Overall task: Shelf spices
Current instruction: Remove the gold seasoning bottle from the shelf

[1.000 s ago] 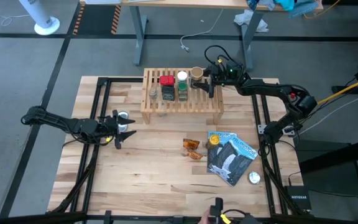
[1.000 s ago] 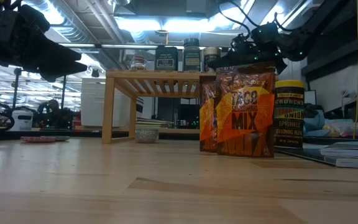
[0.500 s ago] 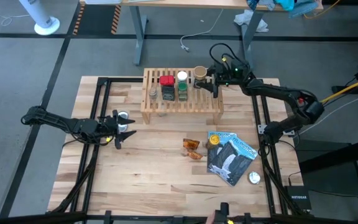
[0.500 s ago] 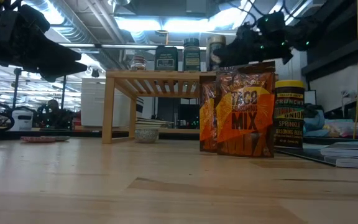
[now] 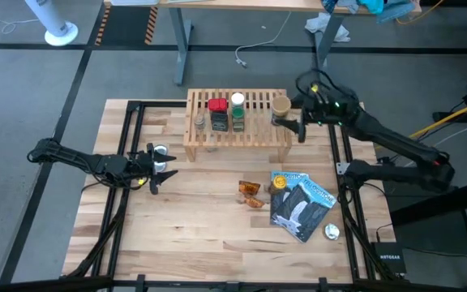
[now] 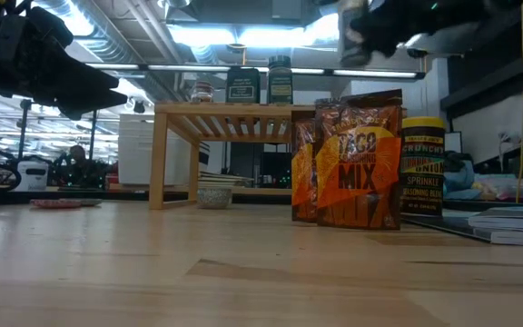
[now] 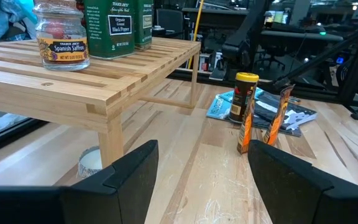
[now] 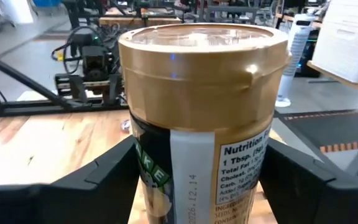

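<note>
The shelf (image 5: 237, 122) stands at the far edge of the tabletop (image 5: 209, 227), about midway along it. Its left half carries a small saffron jar (image 5: 200, 123), a dark tin (image 5: 218, 121) with a red-capped jar (image 5: 217, 105) just behind it, and a green jar (image 5: 238, 120) with a white-capped one (image 5: 237, 100) behind; the slats to the right of these are bare up to the shelf's right end. Under the shelf near its left leg sits a small white cup (image 7: 92, 163).

The right gripper (image 5: 292, 118) hangs over the shelf's right end, its arm reaching in from the tabletop's right edge with the elbow out beyond that edge. Its jaws grasp a tan-capped jar (image 5: 280, 107), held upright in the air above the slats; in the right wrist view the jar (image 8: 201, 118) stands between the two dark fingers (image 8: 89, 186).

Toward the near right corner lie two orange packets (image 5: 251, 195), a yellow-capped jar (image 5: 279, 183), blue-and-black booklets (image 5: 301, 204) and a silver disc (image 5: 332, 232). The middle and near left of the tabletop lie open.

The left gripper (image 5: 162, 170) waits near the left edge, low and level, pointing toward the shelf, jaws released and holding nothing, with a silver disc (image 5: 161, 151) just beside it.
</note>
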